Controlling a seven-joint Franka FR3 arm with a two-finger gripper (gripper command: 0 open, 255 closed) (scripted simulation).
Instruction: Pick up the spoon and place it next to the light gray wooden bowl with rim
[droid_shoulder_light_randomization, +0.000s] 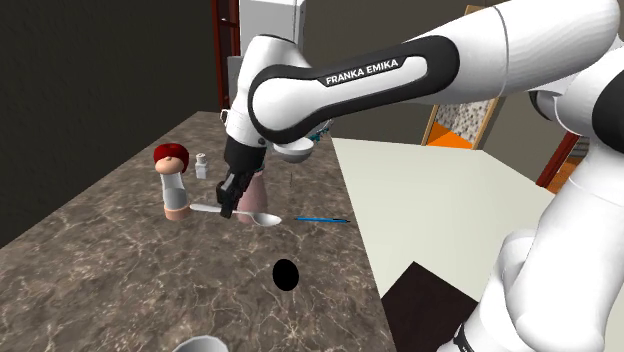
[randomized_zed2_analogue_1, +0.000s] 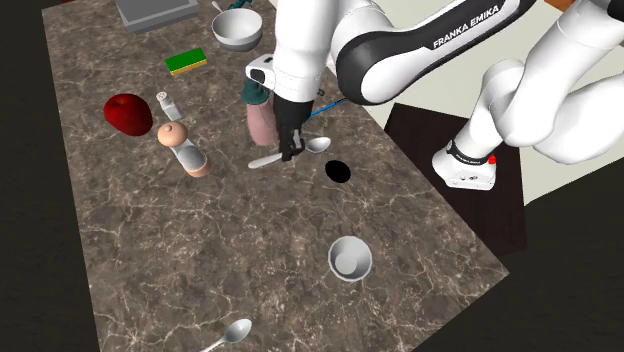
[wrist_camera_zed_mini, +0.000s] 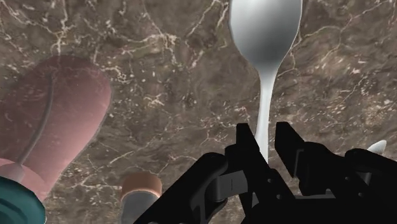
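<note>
Across the marbled desk (randomized_zed2_analogue_1: 130, 260) the white arm (droid_shoulder_light_randomization: 350, 85) covers most of a pink bottle (randomized_zed2_analogue_1: 262, 125) in the shoulder view. Just beside that bottle lies the spoon (randomized_zed2_analogue_1: 318, 144) — its handle's far end hidden behind the pincer (randomized_zed2_analogue_1: 290, 150), whose fingers are drawn narrow and straddle the handle.

I have the arm (droid_shoulder_light_randomization: 380, 75) reaching across toward the shoulder view's left, with the elbow high and the wrist bent over. The gripper (droid_shoulder_light_randomization: 228, 205) points steeply down. Its fingers (wrist_camera_zed_mini: 249, 143) are drawn close, one on each side of the spoon (wrist_camera_zed_mini: 266, 32) handle.
</note>
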